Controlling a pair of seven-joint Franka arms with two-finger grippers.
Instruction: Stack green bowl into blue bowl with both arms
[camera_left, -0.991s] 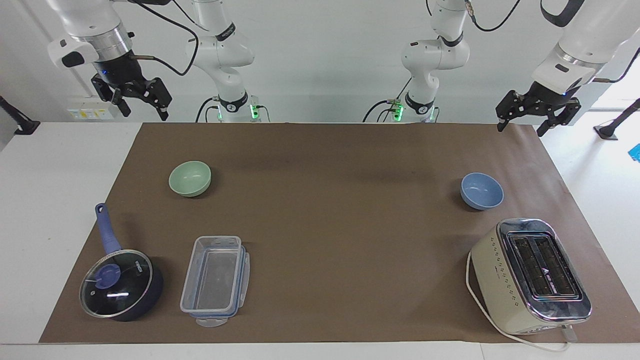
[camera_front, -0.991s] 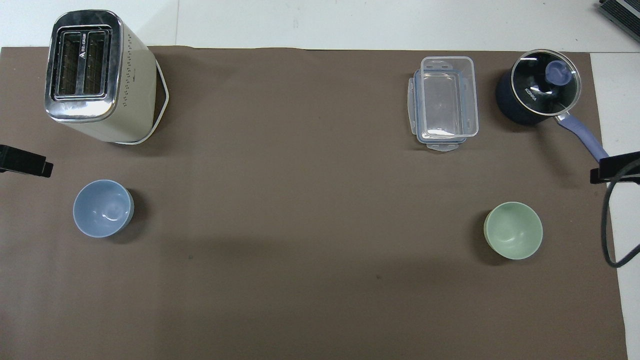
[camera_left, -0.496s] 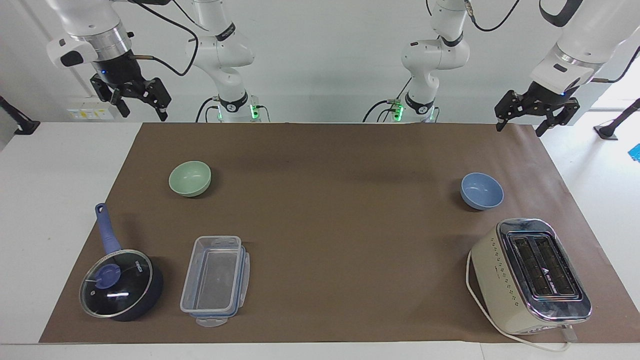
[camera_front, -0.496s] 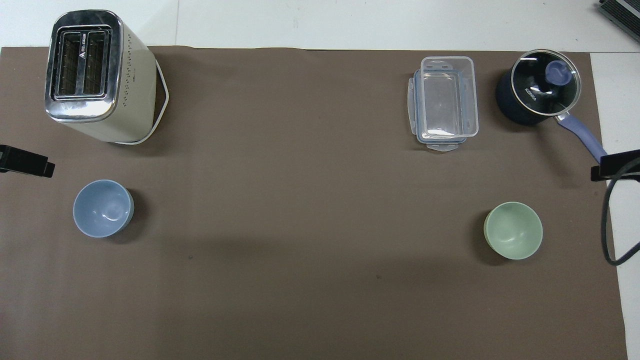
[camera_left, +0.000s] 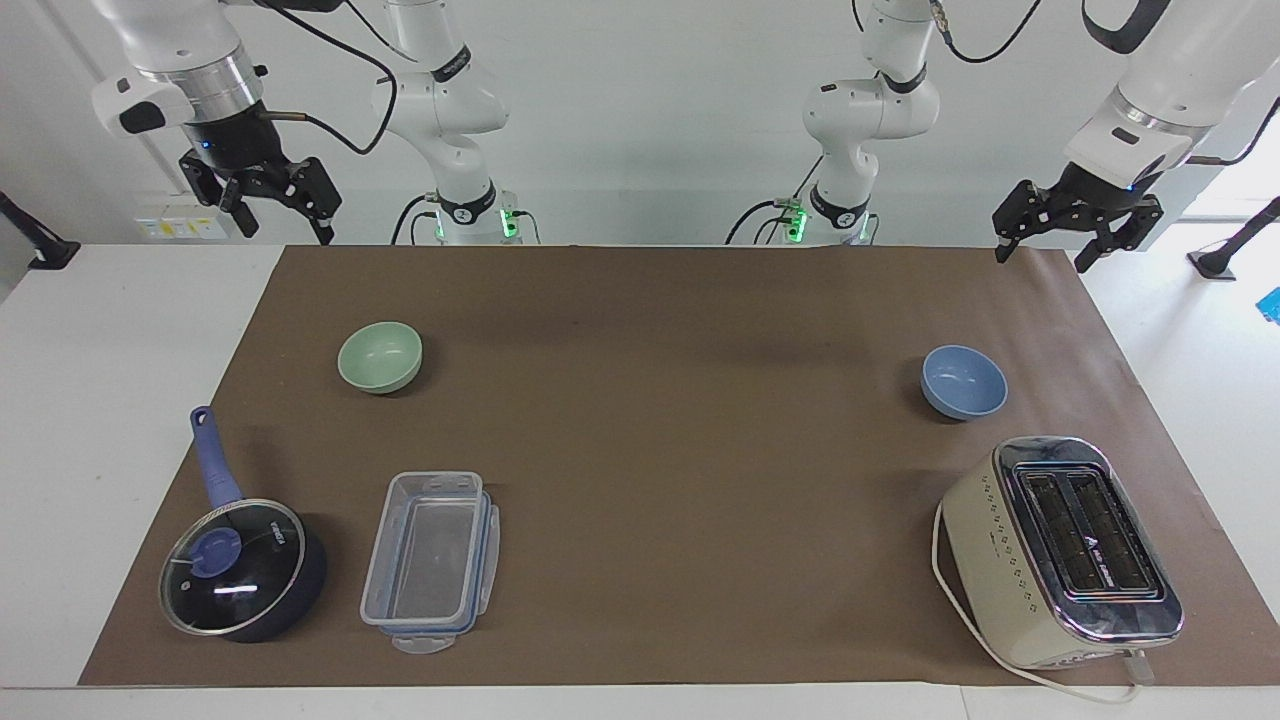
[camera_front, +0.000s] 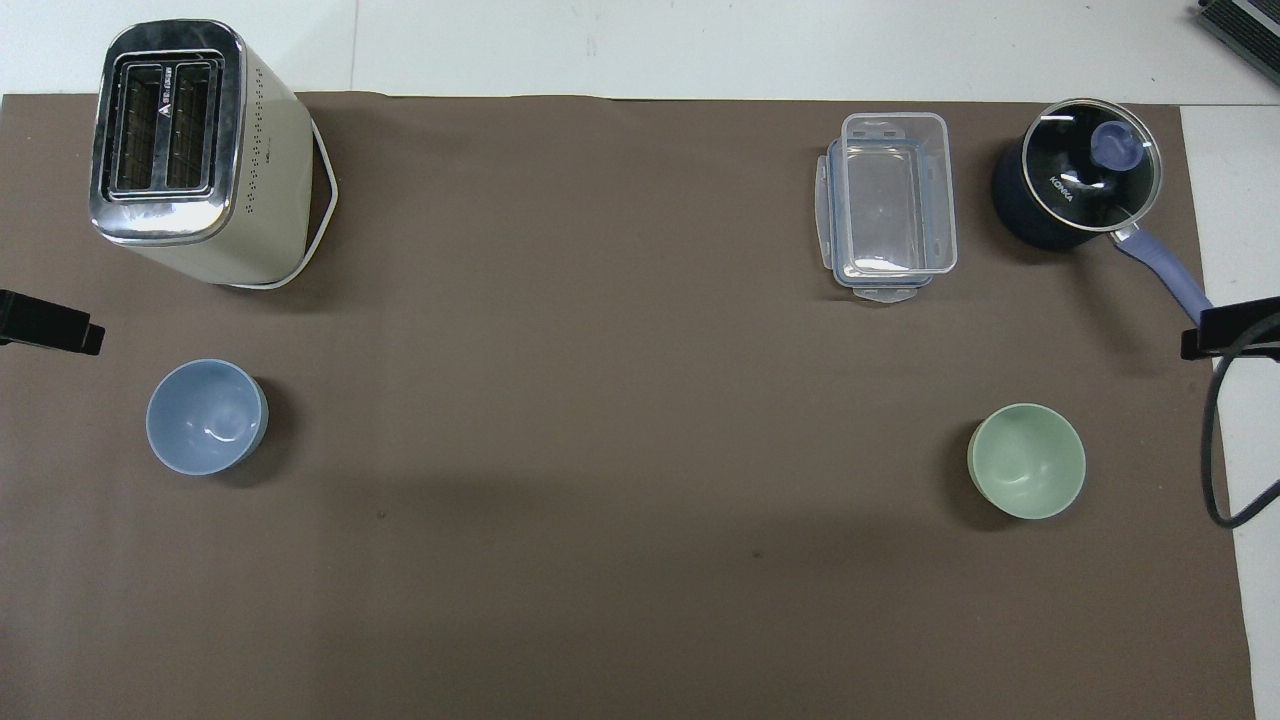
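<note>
Green bowl (camera_left: 380, 357): one, right arm's end. Blue bowl (camera_left: 963, 381): one, left arm's end, well apart. Grippers: two, left (camera_left: 1045, 245) and right (camera_left: 284, 216), raised, jaws wide, empty.

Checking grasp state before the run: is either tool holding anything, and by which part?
Nothing held. Left tool and right tool are open, raised at the robots' edge of the table. Green bowl and blue bowl sit untouched.

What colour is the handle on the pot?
The pot's handle is periwinkle blue, clearest in the facing view.
</note>
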